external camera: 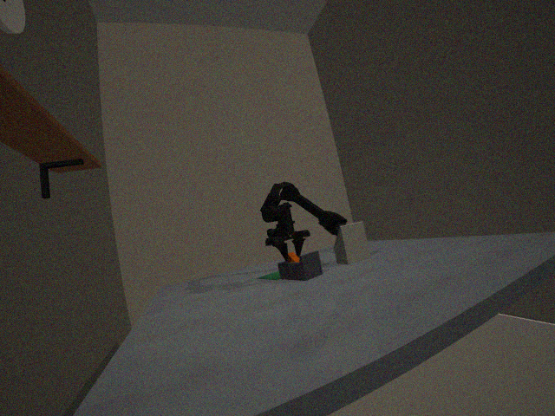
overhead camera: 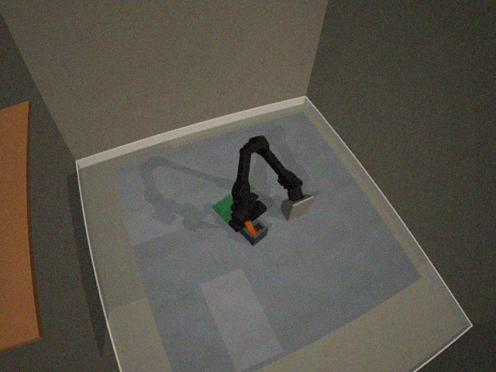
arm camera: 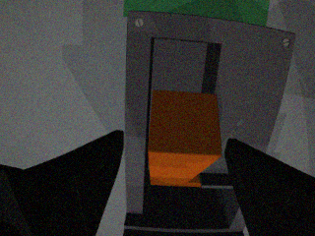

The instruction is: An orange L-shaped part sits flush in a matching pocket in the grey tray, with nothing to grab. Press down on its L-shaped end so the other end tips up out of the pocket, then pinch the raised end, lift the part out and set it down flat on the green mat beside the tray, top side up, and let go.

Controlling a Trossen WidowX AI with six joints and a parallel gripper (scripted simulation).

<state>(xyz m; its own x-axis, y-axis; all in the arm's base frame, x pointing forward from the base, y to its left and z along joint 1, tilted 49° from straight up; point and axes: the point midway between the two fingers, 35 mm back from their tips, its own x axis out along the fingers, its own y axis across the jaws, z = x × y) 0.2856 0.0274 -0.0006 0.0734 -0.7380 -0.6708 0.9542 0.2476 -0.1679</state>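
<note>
The orange part [overhead camera: 251,228] [external camera: 292,258] [arm camera: 183,120] is tilted in the pocket of the grey tray [overhead camera: 259,236] [external camera: 310,267] [arm camera: 251,93]. Its end nearer the mat stands up above the rim, and its L-shaped end is down in the pocket, partly hidden in the wrist view. My gripper [external camera: 293,256] [arm camera: 176,142] is open. Its fingers stand on either side of the raised end, with a gap at the left and a narrower one at the right in the wrist view. The green mat [overhead camera: 222,205] [external camera: 270,276] [arm camera: 197,6] lies beside the tray, partly hidden by the arm in the top view.
A light wedge-shaped block [overhead camera: 301,208] [external camera: 353,243] stands at the arm's base. A tall wall [overhead camera: 180,72] rises behind the table, and a raised pale edge [overhead camera: 192,129] runs along its back. An orange-brown shelf [overhead camera: 14,224] [external camera: 35,120] is off to the left.
</note>
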